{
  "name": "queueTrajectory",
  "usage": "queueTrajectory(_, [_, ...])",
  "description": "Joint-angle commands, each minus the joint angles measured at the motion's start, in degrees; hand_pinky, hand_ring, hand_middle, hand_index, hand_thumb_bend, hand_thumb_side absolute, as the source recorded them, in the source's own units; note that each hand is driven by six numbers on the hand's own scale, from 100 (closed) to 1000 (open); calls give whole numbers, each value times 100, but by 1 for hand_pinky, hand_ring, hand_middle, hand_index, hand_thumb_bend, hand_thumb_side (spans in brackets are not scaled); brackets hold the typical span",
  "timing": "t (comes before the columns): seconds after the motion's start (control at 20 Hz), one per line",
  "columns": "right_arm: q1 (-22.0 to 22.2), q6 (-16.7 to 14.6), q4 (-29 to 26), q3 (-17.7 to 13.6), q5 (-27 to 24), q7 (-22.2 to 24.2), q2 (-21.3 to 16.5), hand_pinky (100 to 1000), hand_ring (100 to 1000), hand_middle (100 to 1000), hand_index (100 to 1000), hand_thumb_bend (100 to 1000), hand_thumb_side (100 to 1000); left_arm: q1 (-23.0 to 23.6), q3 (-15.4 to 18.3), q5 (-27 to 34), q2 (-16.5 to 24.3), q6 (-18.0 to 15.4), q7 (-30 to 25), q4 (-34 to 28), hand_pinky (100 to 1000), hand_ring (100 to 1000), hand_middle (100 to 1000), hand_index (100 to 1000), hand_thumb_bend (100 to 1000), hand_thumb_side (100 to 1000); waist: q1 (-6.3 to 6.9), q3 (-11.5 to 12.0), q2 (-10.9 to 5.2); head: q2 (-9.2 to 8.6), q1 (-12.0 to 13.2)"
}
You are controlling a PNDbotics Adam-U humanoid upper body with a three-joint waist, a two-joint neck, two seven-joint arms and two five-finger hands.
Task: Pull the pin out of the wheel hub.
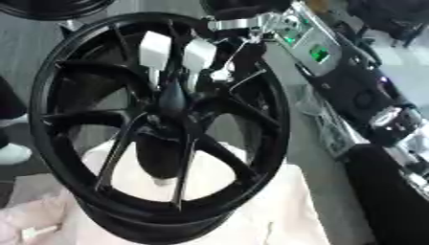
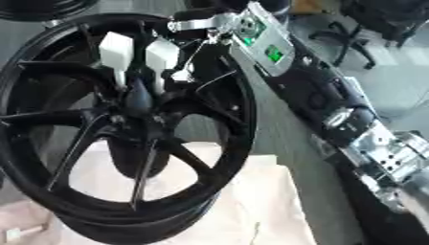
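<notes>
Pin (image 1: 172,98), dark, at the black wheel hub (image 1: 159,119) centre, long axis toward me; my right hand (image 1: 180,57) reaches from above, fingers (image 1: 155,48) spread and clear of it.

Right arm is reaching in from the upper right.
The right hand (image 1: 180,57) is pointing its fingers (image 2: 116,49) downward, spread apart.

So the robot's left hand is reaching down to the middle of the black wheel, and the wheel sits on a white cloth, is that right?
Not quite: it is the right hand, whose arm comes in from the right side of the right eye view. Its pale fingers stop to the right of the middle of the black wheel, which sits on a white cloth.
</notes>
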Motion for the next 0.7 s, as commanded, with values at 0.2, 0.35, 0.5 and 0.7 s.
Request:
queueTrajectory(0.2, [-66,164,-72,-116,-228,-35,-245,513,595,713,863,100,194,-32,35,-36,112,14,11,-47,845,726,676,816,148,891,73,-5,-52,-8,-48])
queueTrajectory(0.35, [-66,214,-78,-120,-265,-24,-254,506,590,708,860,100,198,-38,29,-48,105,20,5,-47,844,725,675,815,148,891,79,0,-43,-8,-57])
queueTrajectory(0.5, [-64,237,-79,-126,-306,7,-264,494,581,707,858,100,186,-39,35,-54,102,20,9,-46,845,724,673,814,146,891,84,10,-33,-8,-63])
queueTrajectory(0.7, [-51,234,-64,-131,-369,99,-273,465,551,700,852,100,158,-35,39,-66,101,22,24,-40,846,725,673,813,145,892,86,21,-22,-8,-74])
